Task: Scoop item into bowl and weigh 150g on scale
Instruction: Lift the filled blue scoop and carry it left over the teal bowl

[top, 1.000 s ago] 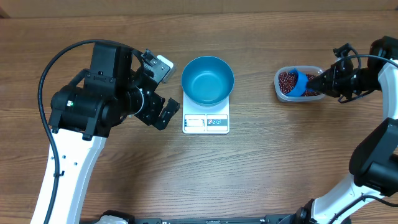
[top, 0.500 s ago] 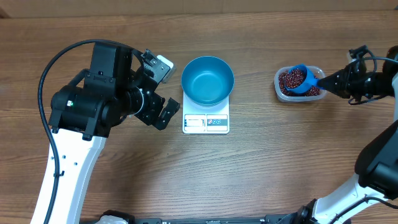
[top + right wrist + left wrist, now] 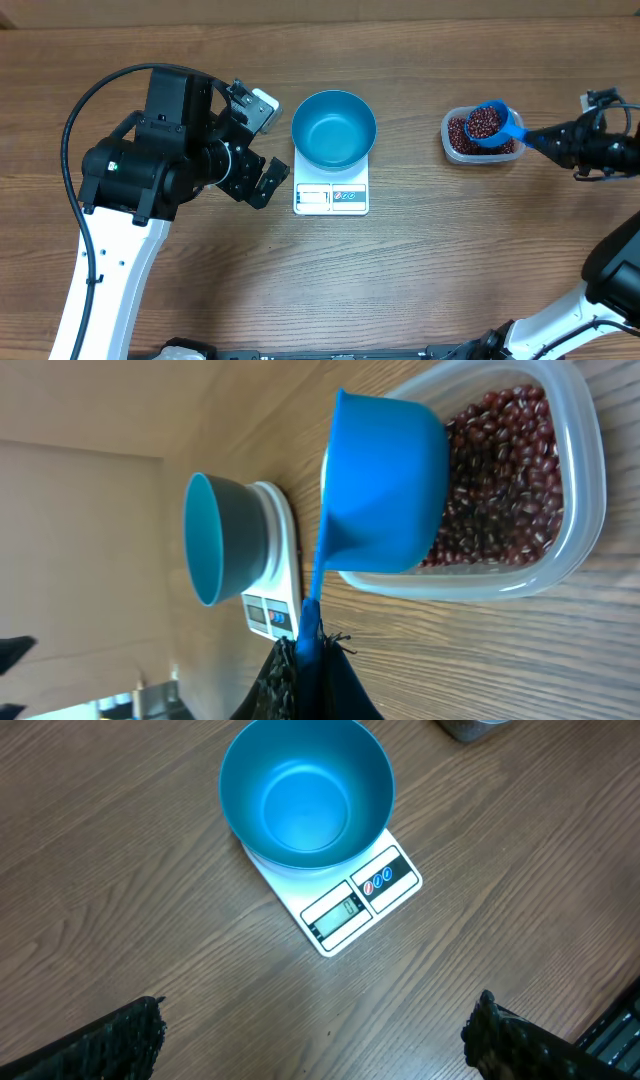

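Note:
The blue bowl (image 3: 334, 130) stands empty on the white scale (image 3: 331, 198); the left wrist view shows the same bowl (image 3: 306, 795) and scale (image 3: 360, 900) from above. Dark red-brown beans (image 3: 459, 134) fill a clear tub (image 3: 445, 122) at the right. My right gripper (image 3: 560, 142) is shut on the handle of a small blue scoop (image 3: 507, 128), which hangs level over the tub, heaped with beans. Seen from the right wrist, the scoop (image 3: 385, 485) hovers above the beans (image 3: 500, 480). My left gripper (image 3: 262, 145) stands open left of the scale, with nothing between its fingers.
The tub's wall (image 3: 580, 490) sits on the wooden table (image 3: 420, 260), right of the scale. The left arm's black body (image 3: 150, 160) lies left of the scale. A pale wall runs along the table's far edge.
My right gripper has drawn back to the right and lifted the scoop out of the beans; it has turned from tilted to level and now carries a heap. The left arm has not moved.

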